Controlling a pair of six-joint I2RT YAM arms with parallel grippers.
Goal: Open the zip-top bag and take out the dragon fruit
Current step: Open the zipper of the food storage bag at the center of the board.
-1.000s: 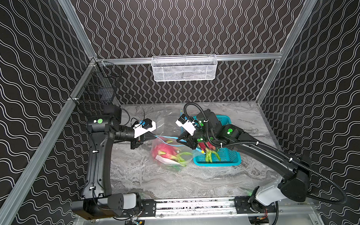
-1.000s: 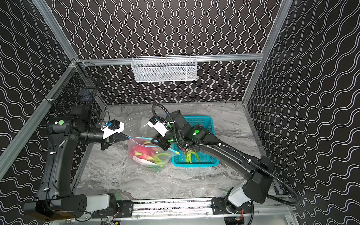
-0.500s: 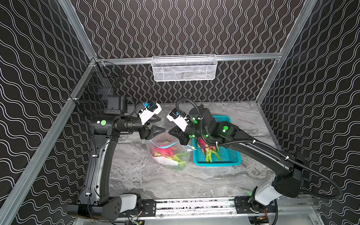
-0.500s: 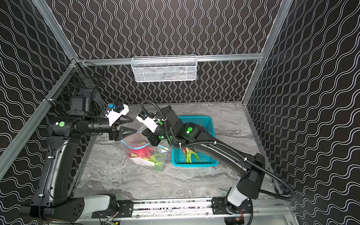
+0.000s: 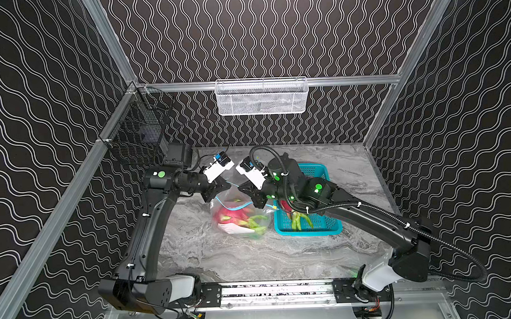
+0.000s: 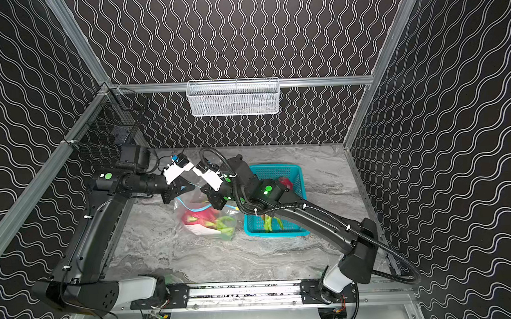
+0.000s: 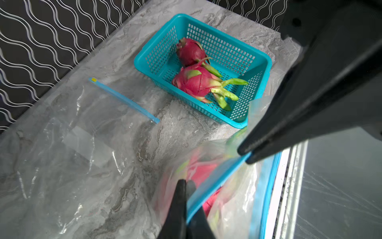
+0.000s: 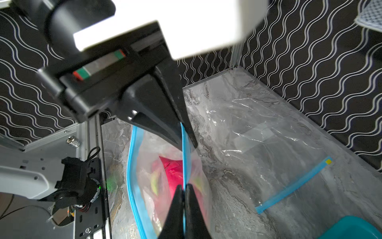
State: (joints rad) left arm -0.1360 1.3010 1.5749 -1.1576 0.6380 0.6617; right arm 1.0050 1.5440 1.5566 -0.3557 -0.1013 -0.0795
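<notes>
Left hand clamped on zip-top bag | right hand likewise clamped | dragon fruit inside bag

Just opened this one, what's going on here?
Both arms hold up the mouth of the bag by its blue zip strip. The left tool and right tool are each shut on that strip. The mouth looks parted, with the other lip hanging free. A dragon fruit is inside, not yet taken out. Two more fruits sit in the basket, and an empty bag lies flat on the table.
</notes>
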